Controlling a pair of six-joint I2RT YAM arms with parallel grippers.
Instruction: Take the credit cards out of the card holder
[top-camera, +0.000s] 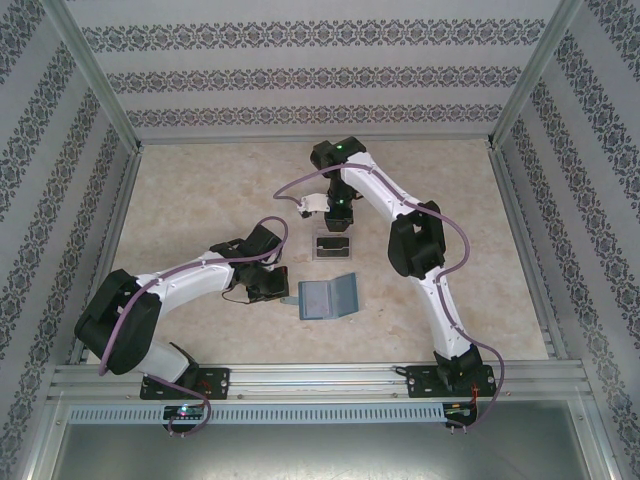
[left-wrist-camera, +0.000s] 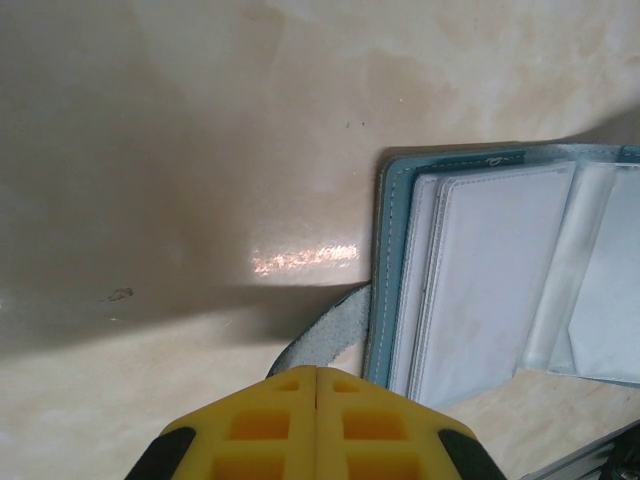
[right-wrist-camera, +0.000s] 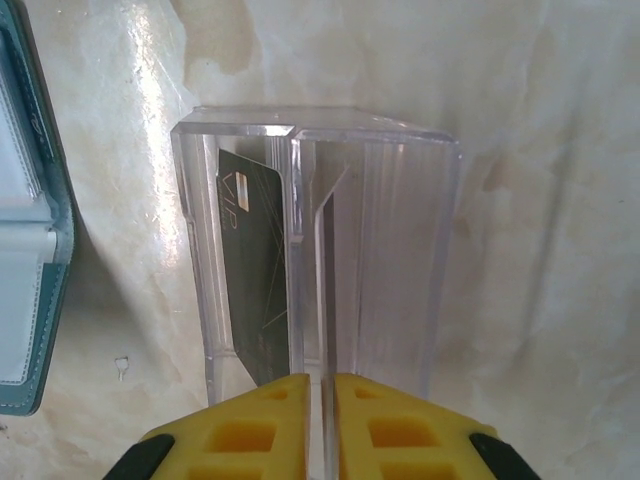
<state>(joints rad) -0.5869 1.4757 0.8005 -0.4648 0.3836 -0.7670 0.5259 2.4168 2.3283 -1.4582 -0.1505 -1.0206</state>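
Note:
The teal card holder (top-camera: 328, 297) lies open mid-table, its pale inner pockets (left-wrist-camera: 480, 270) facing up. Its back edge also shows in the right wrist view (right-wrist-camera: 25, 250). My left gripper (left-wrist-camera: 317, 370) (top-camera: 283, 290) sits at its left side, shut on the small grey tab (left-wrist-camera: 325, 335), which arches up from the cover edge. My right gripper (right-wrist-camera: 322, 378) (top-camera: 336, 222) hangs over the clear tray (right-wrist-camera: 320, 125), with the jaws a narrow gap apart. A thin credit card (right-wrist-camera: 326, 260) stands edge-on in that gap, reaching down into the tray. A dark credit card (right-wrist-camera: 255, 270) leans in the tray's front slot.
The clear tray (top-camera: 333, 247) stands just behind the card holder. Patterned walls and metal rails (top-camera: 310, 375) fence in the marbled tabletop (top-camera: 200, 200), and there is bare surface to the left and right of both arms.

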